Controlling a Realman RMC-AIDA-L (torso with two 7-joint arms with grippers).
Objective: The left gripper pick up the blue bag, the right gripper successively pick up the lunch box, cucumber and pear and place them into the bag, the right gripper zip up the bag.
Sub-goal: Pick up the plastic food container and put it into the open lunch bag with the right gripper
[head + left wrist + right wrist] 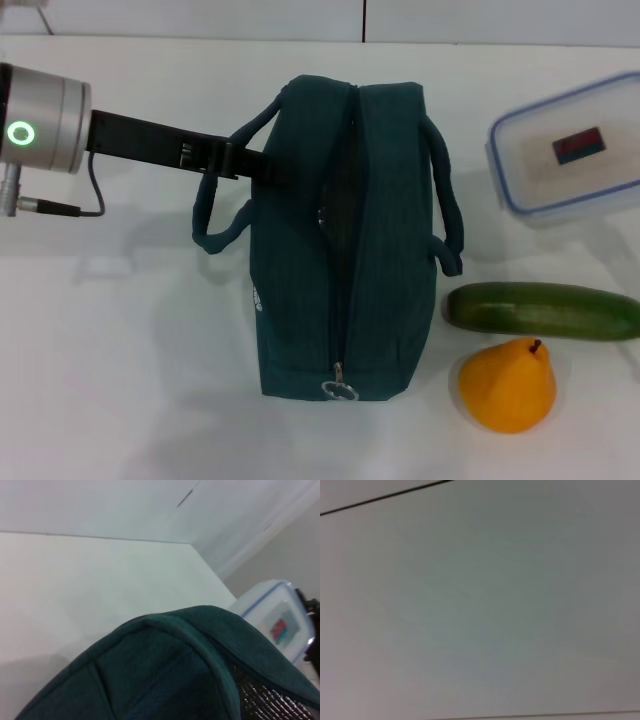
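Note:
The blue bag (385, 250) stands on the white table, seen from above, its long zipper partly parted and the ring pull (340, 388) at the near end. My left gripper (250, 162) reaches in from the left and meets the bag's left side, under one loop handle (215, 225). The left wrist view shows the bag (165, 670) very close, with silver lining (265, 700) in the gap. My right gripper holds the lunch box (570, 150) (280, 625) in the air at the far right. Right of the bag lie the cucumber (545, 310) and, nearer, the pear (507, 385). The right gripper is out of the head view.
The white table (120, 350) stretches to the left and in front of the bag. A black cable (85, 205) hangs from the left wrist. The right wrist view shows only a plain pale surface (480, 610) with a dark line at one edge.

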